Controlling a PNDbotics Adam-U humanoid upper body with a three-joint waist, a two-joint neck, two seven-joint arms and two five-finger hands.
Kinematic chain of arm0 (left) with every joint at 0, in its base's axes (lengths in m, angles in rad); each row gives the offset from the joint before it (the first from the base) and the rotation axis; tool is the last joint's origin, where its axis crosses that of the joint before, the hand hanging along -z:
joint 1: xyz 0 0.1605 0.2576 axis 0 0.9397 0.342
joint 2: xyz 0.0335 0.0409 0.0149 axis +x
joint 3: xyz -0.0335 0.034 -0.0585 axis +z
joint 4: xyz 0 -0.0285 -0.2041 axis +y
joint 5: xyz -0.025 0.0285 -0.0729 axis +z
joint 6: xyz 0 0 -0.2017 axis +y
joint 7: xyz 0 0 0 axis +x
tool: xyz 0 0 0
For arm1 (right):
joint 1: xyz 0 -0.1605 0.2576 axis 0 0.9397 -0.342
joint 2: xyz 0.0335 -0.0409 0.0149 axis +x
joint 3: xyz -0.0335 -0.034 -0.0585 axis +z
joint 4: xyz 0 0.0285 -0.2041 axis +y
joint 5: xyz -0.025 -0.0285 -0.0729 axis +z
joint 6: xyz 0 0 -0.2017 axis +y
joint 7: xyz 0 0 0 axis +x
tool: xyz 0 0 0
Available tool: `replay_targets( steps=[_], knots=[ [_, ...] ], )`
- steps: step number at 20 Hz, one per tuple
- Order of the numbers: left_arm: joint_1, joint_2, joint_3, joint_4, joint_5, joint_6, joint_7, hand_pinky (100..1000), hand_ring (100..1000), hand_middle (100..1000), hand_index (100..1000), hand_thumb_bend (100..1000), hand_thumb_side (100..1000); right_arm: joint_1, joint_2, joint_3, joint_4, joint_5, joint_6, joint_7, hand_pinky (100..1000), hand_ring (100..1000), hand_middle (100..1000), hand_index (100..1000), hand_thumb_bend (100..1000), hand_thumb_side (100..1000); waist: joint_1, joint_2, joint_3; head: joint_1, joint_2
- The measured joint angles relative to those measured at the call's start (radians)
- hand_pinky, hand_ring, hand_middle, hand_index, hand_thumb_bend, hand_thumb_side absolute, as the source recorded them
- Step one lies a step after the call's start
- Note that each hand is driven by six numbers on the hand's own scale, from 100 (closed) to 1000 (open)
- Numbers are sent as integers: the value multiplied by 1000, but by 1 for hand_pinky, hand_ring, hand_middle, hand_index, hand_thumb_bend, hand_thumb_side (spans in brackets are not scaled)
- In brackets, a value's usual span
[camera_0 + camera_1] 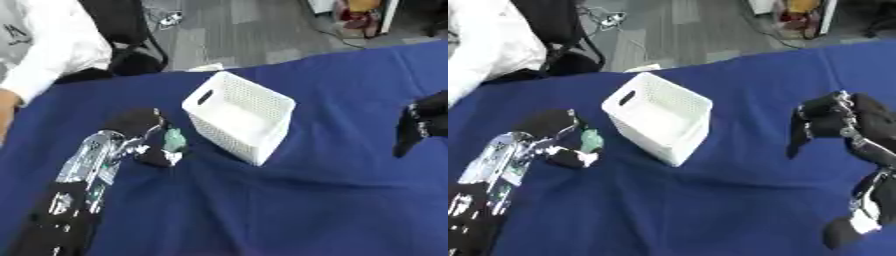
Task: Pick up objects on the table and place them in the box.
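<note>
A white perforated box (241, 115) stands tilted on the blue table (289, 200), its opening up, nothing visible inside. Just left of it my left hand (140, 131) is curled round a small pale green object (175, 140), held close to the box's left wall. My right hand (833, 120) hovers over the table at the right, well away from the box, fingers bent downward and holding nothing.
A person in a white sleeve (44, 55) sits at the far left edge, beside a black chair (131, 30). Grey floor with cables lies beyond the table's far edge.
</note>
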Motion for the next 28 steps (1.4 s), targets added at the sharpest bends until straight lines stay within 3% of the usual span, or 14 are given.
replay_targets(
  steps=[28],
  knots=[
    [1,36,-2,-3,-3,-11,4,100,100,100,217,100,578,0,0,0,0,0,4,4,100,364,419,499,855,1000,0,0,1,0,8]
  ],
)
